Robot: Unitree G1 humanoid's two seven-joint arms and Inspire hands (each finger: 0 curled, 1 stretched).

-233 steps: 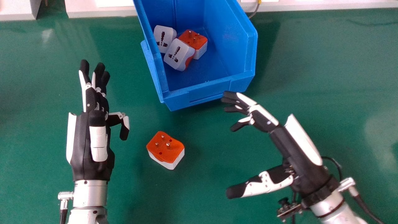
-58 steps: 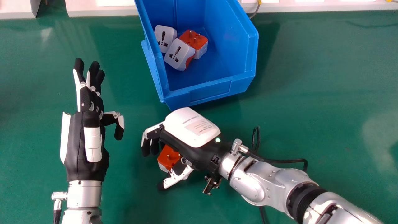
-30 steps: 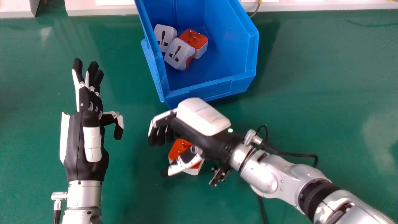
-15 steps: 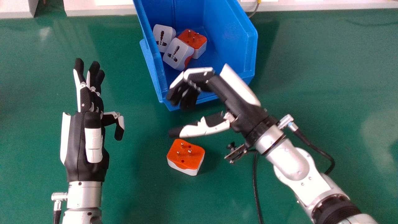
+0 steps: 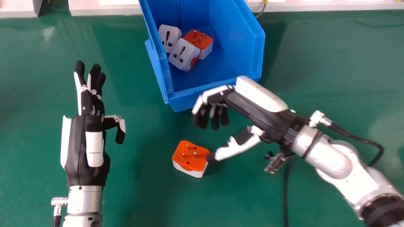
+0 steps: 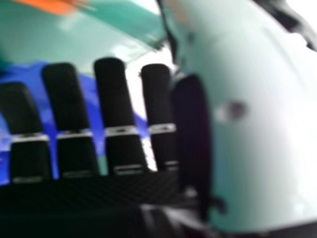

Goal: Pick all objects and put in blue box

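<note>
In the head view my right hand (image 5: pixel 255 110) hangs over the green table in front of the box, open with loosely bent fingers and nothing held. Its thumb tip is at the right edge of an orange and white plug adapter (image 5: pixel 191 157); whether they touch I cannot tell. Three more adapters lie inside the blue box (image 5: pixel 214 86): two with white socket faces (image 5: pixel 183 55) and one orange side up (image 5: pixel 198 39). My left hand (image 5: pixel 77 148) is at the left, open, above the table. In the right hand view the same right hand (image 6: pixel 111 99) shows against the blue box (image 6: pixel 37 74).
A pale ledge (image 5: pixel 315 6) runs along the table's far edge behind the box. From the right wrist a black cable (image 5: pixel 353 135) loops outward, and a small bracket (image 5: pixel 275 162) sticks out below the wrist.
My right hand came over the loose adapter, which shifted right along the table. The hand then came off it, rising toward the box and afterwards moving right. The left hand has barely moved.
</note>
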